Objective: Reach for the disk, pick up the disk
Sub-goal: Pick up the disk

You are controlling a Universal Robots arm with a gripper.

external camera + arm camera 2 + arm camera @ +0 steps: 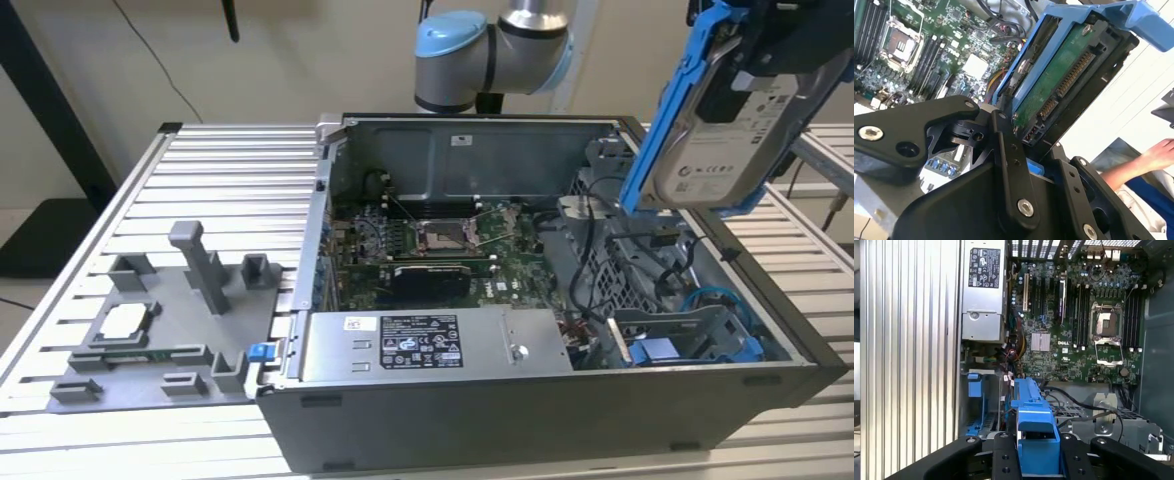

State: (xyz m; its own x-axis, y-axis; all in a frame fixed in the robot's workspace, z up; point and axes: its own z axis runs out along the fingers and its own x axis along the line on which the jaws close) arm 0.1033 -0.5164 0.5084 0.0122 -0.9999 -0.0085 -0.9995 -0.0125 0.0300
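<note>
The gripper point(1038, 460) is clamped on 1 disk point(714, 140), held in the air above the open computer case point(534, 400). The disk's long axis runs nearly upright, its white label facing outward, away from the gripper.

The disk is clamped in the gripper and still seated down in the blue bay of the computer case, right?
Not quite. The disk is clamped in the gripper, but it is not seated in the blue bay. The exterior view shows it held up in the air above the open computer case, tilted, with its white label facing out.
</note>
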